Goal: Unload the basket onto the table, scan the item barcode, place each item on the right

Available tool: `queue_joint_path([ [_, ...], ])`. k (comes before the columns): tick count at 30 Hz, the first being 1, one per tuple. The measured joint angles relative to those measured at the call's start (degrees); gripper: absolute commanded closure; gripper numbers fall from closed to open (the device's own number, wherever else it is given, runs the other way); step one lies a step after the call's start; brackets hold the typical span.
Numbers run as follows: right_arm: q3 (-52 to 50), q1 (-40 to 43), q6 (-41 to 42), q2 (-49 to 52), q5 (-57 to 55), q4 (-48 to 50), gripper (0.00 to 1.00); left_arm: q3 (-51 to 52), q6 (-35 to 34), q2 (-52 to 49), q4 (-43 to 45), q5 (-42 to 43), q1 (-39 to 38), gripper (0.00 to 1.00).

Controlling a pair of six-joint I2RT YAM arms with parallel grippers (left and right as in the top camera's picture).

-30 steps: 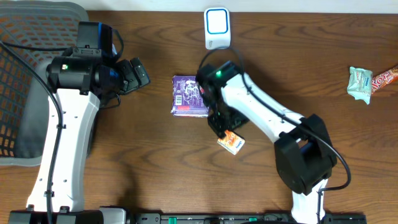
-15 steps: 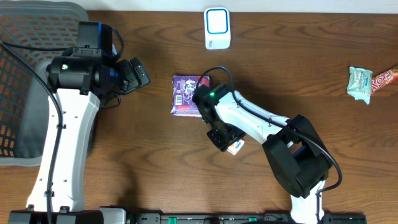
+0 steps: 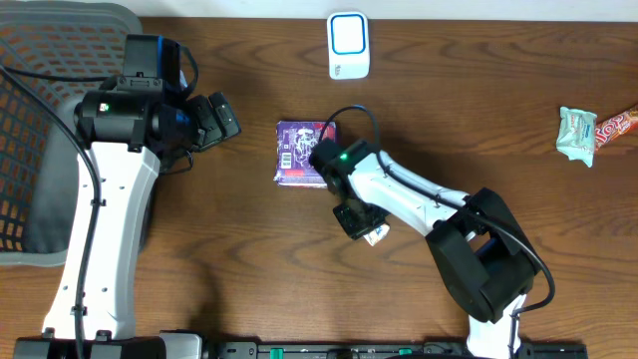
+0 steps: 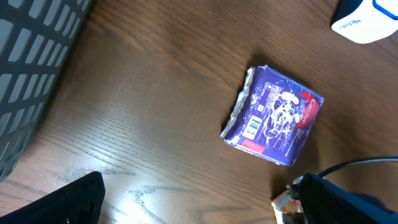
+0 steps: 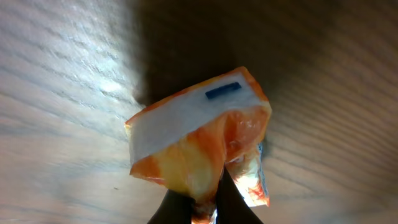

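Observation:
An orange and white snack packet lies on the wooden table below centre. My right gripper is shut on its crinkled edge. In the right wrist view the two dark fingers pinch the orange packet, and a small blue mark shows on its white band. A purple packet with a barcode on its left side lies flat just above, also in the left wrist view. The white and blue scanner stands at the far edge. My left gripper hovers open to the left of the purple packet, holding nothing.
A grey mesh basket fills the far left. Two more wrapped snacks, a green one and a red one, lie at the right edge. The right arm's black cable arches over the purple packet.
My right gripper lowered onto the orange packet and shut on it. The left arm has not moved.

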State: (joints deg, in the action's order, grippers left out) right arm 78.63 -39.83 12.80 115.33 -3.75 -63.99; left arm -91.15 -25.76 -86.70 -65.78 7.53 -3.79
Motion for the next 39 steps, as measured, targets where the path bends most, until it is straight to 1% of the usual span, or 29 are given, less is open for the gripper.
queue_joint_path([
  [4,4.35,3.91,-2.93,0.57,8.20,-1.40,0.99,0.00,0.02,0.00,0.00,-0.02,0.00,0.01],
  [7,7.91,8.90,-6.38,0.66,16.87,-1.92,0.99,0.00,0.02,0.00,0.00,0.00,0.00,0.01],
  [8,8.83,12.07,-8.70,0.66,22.34,-1.51,0.99,0.00,0.00,0.00,0.02,0.00,0.00,0.01],
  [9,8.98,12.98,-9.31,0.66,23.85,-1.42,0.99,0.00,0.00,0.00,0.00,0.00,0.00,0.01],
  [11,8.98,17.64,-13.00,0.66,31.47,-1.49,0.99,0.00,0.02,0.00,0.00,0.00,0.00,0.01],
  [14,7.28,23.76,-18.05,0.66,41.83,-0.94,0.99,0.00,0.00,0.00,0.02,0.00,0.00,0.01],
  [17,2.56,28.44,-21.51,0.90,50.49,2.16,0.92,0.00,0.00,0.00,0.00,-0.02,0.00,0.01],
  [20,-3.76,31.89,-23.50,2.05,56.70,6.60,0.89,0.00,0.02,0.00,0.02,0.00,0.00,0.01],
  [23,-7.56,34.62,-23.98,2.75,58.53,9.14,0.88,0.00,0.02,0.00,0.02,0.00,0.00,0.01],
  [26,-8.66,38.18,-23.19,2.89,57.86,10.03,0.80,0.00,0.02,0.00,0.02,0.00,0.00,0.01],
  [29,-8.61,42.99,-22.10,2.89,55.47,10.29,0.80,0.00,0.02,0.00,0.02,0.00,0.00,0.01],
  [34,-6.34,47.47,-21.81,2.89,51.76,3.50,0.77,0.00,0.00,0.00,0.02,0.00,0.00,0.01],
  [39,0.09,46.56,-23.65,2.73,50.34,-4.66,0.73,0.00,0.02,0.00,0.02,0.00,0.00,0.01],
])
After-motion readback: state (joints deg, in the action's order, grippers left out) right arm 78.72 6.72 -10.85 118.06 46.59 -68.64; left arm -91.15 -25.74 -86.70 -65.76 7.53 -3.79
